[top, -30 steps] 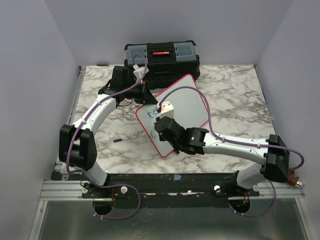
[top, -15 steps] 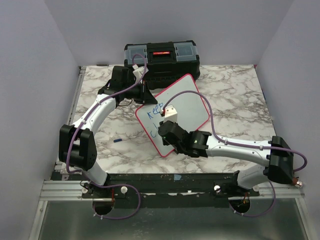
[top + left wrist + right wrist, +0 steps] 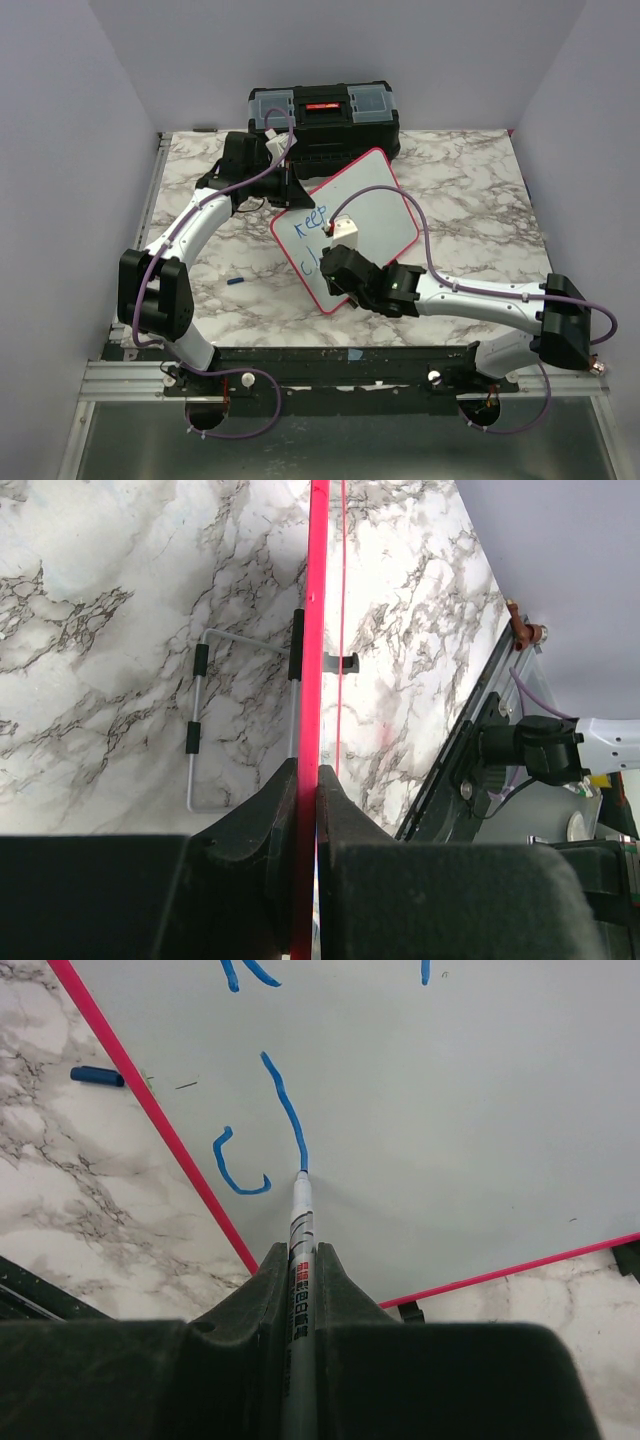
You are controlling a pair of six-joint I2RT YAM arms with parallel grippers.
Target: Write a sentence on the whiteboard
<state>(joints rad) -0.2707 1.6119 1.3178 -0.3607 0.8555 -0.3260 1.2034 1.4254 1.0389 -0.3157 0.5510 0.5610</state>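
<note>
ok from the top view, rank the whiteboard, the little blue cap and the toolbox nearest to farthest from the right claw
1. whiteboard: directly under the right claw, whose marker tip touches it.
2. blue cap: on the table, left of the board's edge.
3. toolbox: at the table's far edge, behind the board.

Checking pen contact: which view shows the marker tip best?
The right wrist view: the marker juts from the right claw, its tip touching the whiteboard at the end of a blue stroke. The top view hides it under that claw; the left wrist view shows none of it.
</note>
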